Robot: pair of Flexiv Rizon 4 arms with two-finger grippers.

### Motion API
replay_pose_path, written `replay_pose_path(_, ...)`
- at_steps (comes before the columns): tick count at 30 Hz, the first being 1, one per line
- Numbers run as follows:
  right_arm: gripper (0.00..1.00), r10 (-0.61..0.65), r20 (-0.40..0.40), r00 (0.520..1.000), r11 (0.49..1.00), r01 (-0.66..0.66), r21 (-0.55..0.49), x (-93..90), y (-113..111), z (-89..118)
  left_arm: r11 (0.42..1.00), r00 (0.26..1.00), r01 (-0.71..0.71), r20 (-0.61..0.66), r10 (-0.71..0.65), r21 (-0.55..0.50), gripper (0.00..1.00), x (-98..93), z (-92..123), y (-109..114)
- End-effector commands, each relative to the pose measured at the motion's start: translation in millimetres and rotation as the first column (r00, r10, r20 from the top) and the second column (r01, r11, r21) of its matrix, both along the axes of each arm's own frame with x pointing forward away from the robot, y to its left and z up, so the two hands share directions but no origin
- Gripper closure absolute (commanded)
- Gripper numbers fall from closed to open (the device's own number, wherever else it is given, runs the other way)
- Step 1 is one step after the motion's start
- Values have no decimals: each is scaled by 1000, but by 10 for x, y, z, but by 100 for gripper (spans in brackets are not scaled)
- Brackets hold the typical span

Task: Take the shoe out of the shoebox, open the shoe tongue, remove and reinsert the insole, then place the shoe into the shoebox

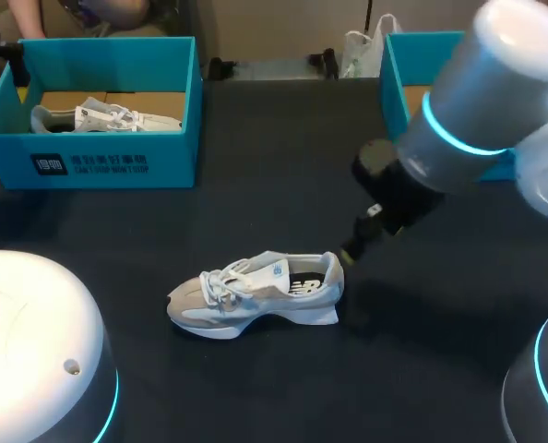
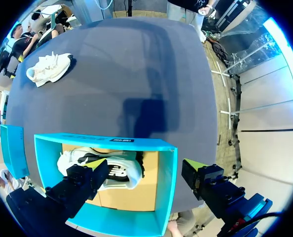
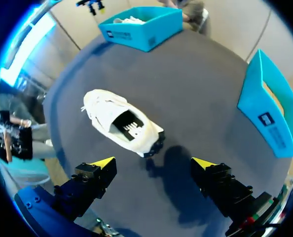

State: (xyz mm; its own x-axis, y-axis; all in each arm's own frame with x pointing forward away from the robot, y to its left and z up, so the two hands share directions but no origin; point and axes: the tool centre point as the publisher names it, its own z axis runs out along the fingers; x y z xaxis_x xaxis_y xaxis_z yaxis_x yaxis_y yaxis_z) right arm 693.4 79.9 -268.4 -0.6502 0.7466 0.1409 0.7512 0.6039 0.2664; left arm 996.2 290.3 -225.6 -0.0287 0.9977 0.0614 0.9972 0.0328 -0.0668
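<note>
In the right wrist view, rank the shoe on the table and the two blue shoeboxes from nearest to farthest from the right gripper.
1. The shoe on the table, just ahead of the right gripper, heel toward it.
2. The nearer shoebox, off to the gripper's side.
3. The far shoebox, across the table beyond the shoe, with another shoe inside.

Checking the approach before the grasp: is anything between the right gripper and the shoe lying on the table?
Nothing visible does. The right gripper hangs open just off the heel of the shoe, with only bare table between them.
</note>
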Motion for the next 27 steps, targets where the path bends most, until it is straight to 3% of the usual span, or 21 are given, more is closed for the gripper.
replay_pose_path(1,0,292,239,926,690,-377,618,-42,-255,44,1000,1000,1,1,-1,1,0,-7,4,3)
replay_pose_path(11,0,292,239,926,690,-377,618,-42,-255,44,1000,1000,1,1,-1,1,0,-7,4,3)
replay_pose_path(13,0,296,298,908,706,-418,572,-13,-241,-48,1000,1000,1,1,-1,1,0,-7,4,3)
replay_pose_path(15,0,259,365,894,662,-440,606,18,-286,-140,1000,1000,1,1,-1,1,0,-7,4,3)
replay_pose_path(18,0,209,435,876,661,-454,597,58,-368,-263,1000,1000,1,1,-1,1,0,-7,4,3)
replay_pose_path(22,0,201,475,856,701,-465,541,60,-424,-333,1000,1000,1,1,-1,1,0,-7,4,3)
replay_pose_path(27,0,201,475,856,701,-465,541,60,-424,-333,1000,1000,1,1,-1,1,0,-7,4,3)
